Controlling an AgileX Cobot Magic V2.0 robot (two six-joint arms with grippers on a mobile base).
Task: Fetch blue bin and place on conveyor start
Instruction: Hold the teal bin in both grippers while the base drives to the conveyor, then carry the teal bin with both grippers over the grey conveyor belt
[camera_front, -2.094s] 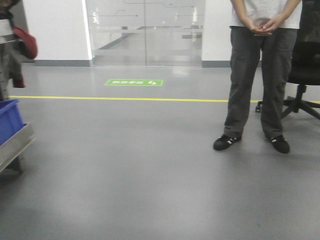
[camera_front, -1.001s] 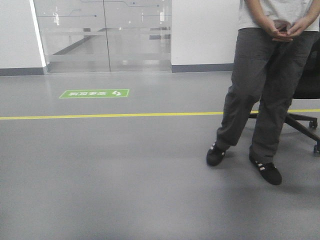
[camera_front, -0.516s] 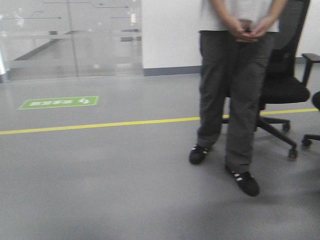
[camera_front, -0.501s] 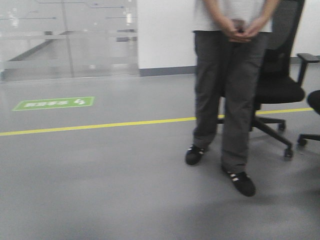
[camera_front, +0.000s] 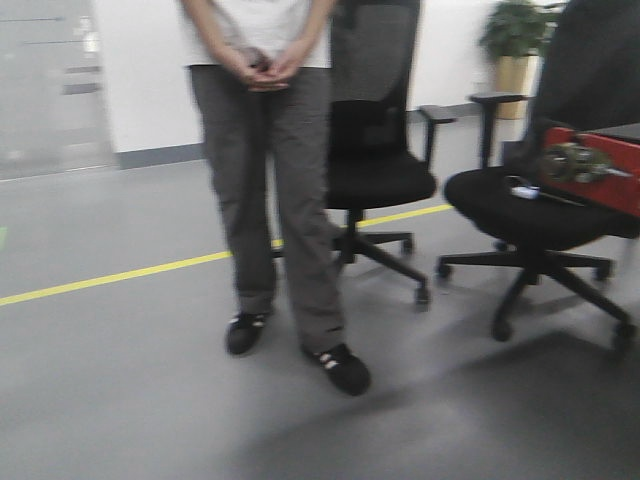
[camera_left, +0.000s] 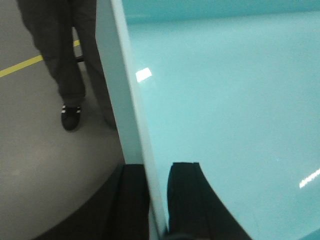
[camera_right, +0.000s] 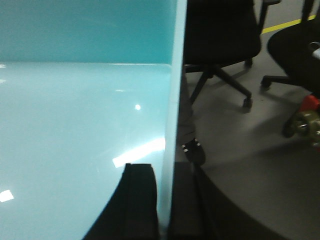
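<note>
The blue bin (camera_left: 225, 100) fills the left wrist view, pale turquoise with smooth walls. My left gripper (camera_left: 156, 172) is shut on its left wall, one black finger outside and one inside. In the right wrist view, my right gripper (camera_right: 165, 170) is shut on the right wall of the blue bin (camera_right: 75, 115) in the same way. The bin hangs above the grey floor between the two arms. At the far right of the front view a red edge under a dark top looks like the conveyor start (camera_front: 605, 170), partly cut off. Neither gripper shows in the front view.
A person (camera_front: 270, 170) in grey trousers stands left of centre, close ahead. Two black office chairs (camera_front: 375, 170) (camera_front: 540, 215) stand between the person and the red edge. A yellow floor line (camera_front: 120, 275) crosses the grey floor. A potted plant (camera_front: 515, 45) stands at the back.
The front view has swung to the right: the person slid from the right to the left of the frame. The glass door and green floor sign slid to the left edge; chairs and the red edge appeared.
</note>
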